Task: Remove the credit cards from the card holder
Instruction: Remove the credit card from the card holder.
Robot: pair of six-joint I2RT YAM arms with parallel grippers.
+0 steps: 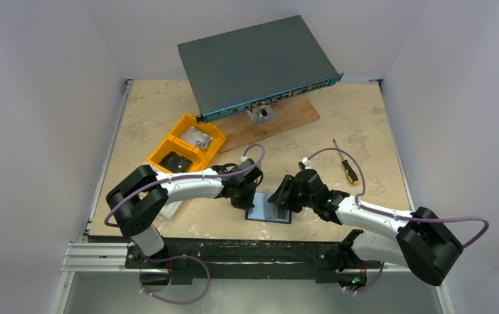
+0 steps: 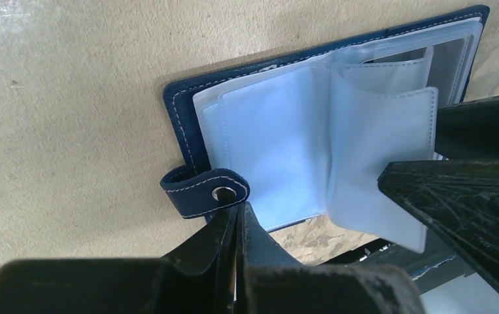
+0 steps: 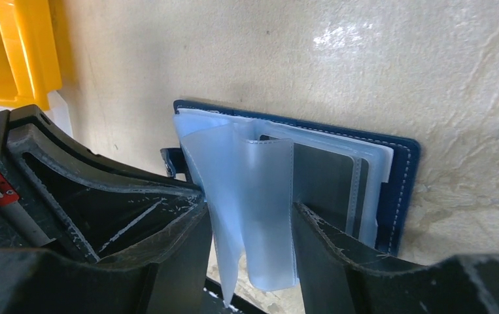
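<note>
The small dark navy folding card holder (image 1: pixel 269 210) lies open on the beige table (image 1: pixel 377 124), close to its near edge, between the arms. The left gripper (image 2: pixel 237 214) is pressed together, its tips at the holder's studded strap tab (image 2: pixel 204 191). The right gripper (image 3: pixel 250 208) stands apart around raised pale clear plastic sleeves (image 3: pixel 253 176). A thin grey card (image 3: pixel 322 180) sits in a flat sleeve.
</note>
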